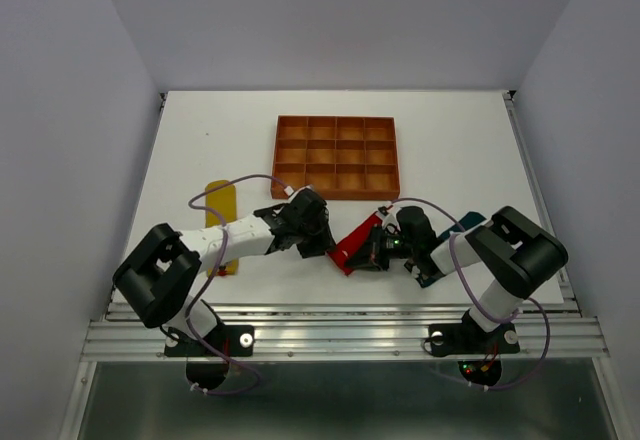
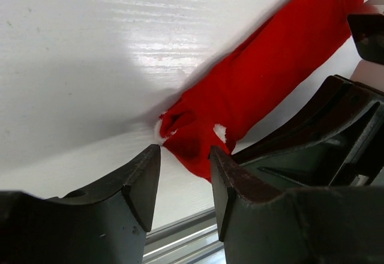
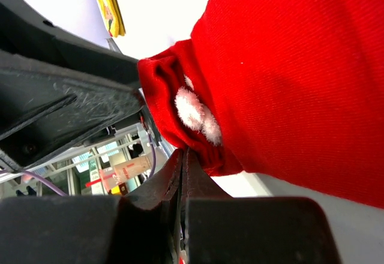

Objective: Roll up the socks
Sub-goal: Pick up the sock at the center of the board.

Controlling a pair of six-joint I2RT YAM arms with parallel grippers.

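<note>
**Socks: red one at near centre, worked from both sides**

Tray, orange-brown and split into a grid of compartments, stands at far centre of the table. All three socks lie outside it, nearer the arms.

The red sock lies diagonally at near centre. Its near end is curled over on itself, with white fuzzy patches showing. The yellow sock lies flat at near left, partly under the left arm. The teal sock lies at near right, mostly hidden by the right arm.

The left gripper has its fingers apart, tips just short of the curled end. The right gripper is closed, fingers pressed together, tips against the curled red edge.
</note>
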